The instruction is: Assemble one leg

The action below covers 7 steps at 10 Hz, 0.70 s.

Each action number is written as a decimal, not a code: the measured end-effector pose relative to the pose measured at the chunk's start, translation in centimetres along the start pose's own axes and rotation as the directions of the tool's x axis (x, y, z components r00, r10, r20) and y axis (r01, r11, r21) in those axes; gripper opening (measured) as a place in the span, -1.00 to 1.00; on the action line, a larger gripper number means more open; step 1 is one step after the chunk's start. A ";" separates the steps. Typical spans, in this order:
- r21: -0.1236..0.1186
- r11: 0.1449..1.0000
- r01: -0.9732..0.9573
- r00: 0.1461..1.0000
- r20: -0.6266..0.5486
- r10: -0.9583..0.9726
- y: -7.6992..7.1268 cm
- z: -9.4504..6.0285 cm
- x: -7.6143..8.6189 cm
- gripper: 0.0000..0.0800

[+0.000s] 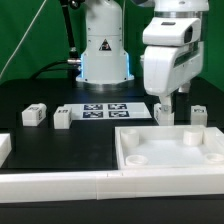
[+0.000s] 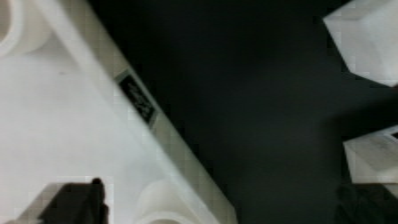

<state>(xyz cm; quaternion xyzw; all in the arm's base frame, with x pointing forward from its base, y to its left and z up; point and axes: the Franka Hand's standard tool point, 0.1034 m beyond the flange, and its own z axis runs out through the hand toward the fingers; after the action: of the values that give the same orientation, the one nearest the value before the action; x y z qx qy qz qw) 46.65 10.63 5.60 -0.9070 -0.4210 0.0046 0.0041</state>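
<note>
Several small white legs stand on the black table. Two are at the exterior view's left (image 1: 33, 115) (image 1: 62, 118) and two at its right (image 1: 163, 114) (image 1: 197, 112). My gripper (image 1: 167, 100) hangs over the gap between the legs on the right and the large white tray-like part (image 1: 170, 150). In the wrist view the gripper (image 2: 228, 206) is open and empty, with two dark fingers (image 2: 71, 204) showing. Below it lies the tray part's rim (image 2: 71, 120) with a tag, and two legs (image 2: 365, 45) (image 2: 377, 160) lie beside it.
The marker board (image 1: 105, 110) lies in the middle in front of the robot base (image 1: 104, 55). A low white wall (image 1: 90, 185) runs along the table's front. A white block (image 1: 4, 148) sits at the exterior view's left edge.
</note>
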 end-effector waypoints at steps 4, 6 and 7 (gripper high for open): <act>0.028 0.839 -0.543 0.839 0.008 0.543 -3.0 0.2 1.9 0.62; 0.042 0.775 -0.631 0.776 0.013 0.631 -3.1 0.2 1.9 0.62; 0.051 0.698 -0.714 0.700 0.021 0.714 -3.3 0.2 2.1 0.62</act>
<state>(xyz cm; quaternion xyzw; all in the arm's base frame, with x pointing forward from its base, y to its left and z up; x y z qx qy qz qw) 45.49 14.31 5.44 -0.9988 -0.0365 0.0171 0.0271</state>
